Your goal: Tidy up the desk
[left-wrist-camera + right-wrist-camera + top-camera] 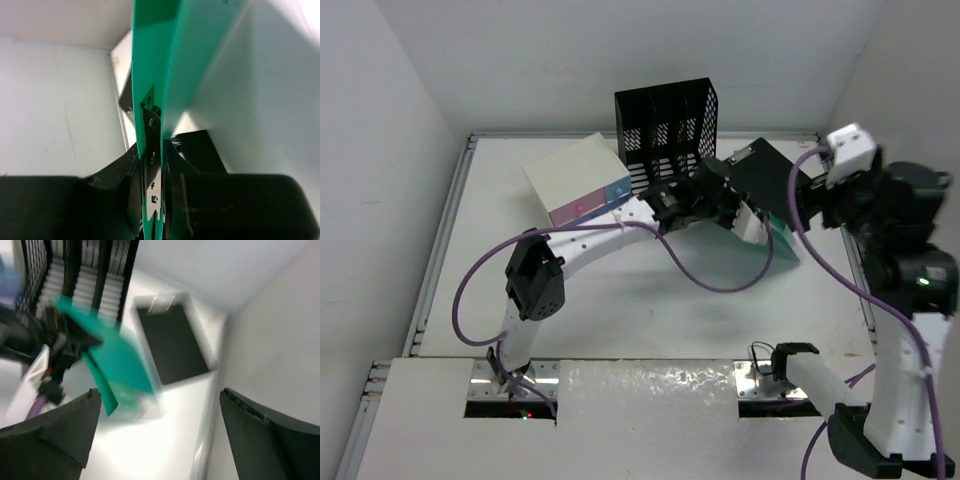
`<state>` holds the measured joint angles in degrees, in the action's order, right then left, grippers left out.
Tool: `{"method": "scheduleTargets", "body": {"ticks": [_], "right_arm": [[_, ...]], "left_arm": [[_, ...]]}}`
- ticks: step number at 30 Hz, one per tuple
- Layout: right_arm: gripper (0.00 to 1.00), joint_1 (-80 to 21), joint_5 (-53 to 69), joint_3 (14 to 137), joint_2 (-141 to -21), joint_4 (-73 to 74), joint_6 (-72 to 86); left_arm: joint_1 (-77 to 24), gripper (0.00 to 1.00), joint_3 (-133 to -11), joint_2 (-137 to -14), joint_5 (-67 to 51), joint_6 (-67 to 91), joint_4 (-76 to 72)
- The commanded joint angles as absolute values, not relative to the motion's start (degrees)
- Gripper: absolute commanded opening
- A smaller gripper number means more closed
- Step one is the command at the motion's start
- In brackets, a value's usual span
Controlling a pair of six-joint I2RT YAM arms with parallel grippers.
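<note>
On the white desk (620, 310) my left gripper (725, 205) is shut on the edge of a green folder (782, 245), which stands tilted at the back right. In the left wrist view the folder (155, 60) runs up between the two black fingers, and the gripper (152, 155) pinches both green covers. My right gripper (817, 190) hangs above the right side of the desk. Seen from the right wrist, it (160, 440) stands wide open with nothing between its fingers, above and apart from the folder (120, 365).
A black mesh file rack (665, 125) stands at the back centre. To its left is a cream-topped box with pink and blue drawers (578, 178). A flat black pad (172, 345) lies in the back right corner by the wall. Purple cables loop over the desk.
</note>
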<state>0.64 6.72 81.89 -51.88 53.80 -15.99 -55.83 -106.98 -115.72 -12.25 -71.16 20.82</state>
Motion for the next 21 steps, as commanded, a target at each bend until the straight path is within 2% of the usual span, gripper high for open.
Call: {"method": "scheduleTargets", "body": {"ticks": [1,5,8,12,15,21], "right_arm": [[0.99,0.44,7.61,103.62,-54.81,56.14,-15.81],[0.99,0.44,15.53,113.37,-57.48,59.05,-17.04],[0.99,0.44,32.84,111.63,-58.80,63.89,-24.07],[0.99,0.44,30.68,104.17,-58.45,61.80,-26.80],[0.99,0.44,37.25,100.12,-58.01,56.35,-26.64],[0.99,0.44,41.12,96.61,-58.62,52.91,-28.57]], "left_arm": [[-50.81,0.00,-117.85,-112.77,-20.20,-60.13,19.24],[-48.26,0.00,-121.45,-109.26,-26.34,-55.57,23.00],[-44.31,0.00,-125.50,-106.45,-37.32,-46.87,28.03],[-41.93,0.00,-125.51,-100.12,-39.21,-44.12,33.21],[-41.84,0.00,-122.88,-95.72,-36.57,-45.17,37.52],[-41.92,0.00,-117.42,-90.00,-36.57,-44.39,40.16]]}}
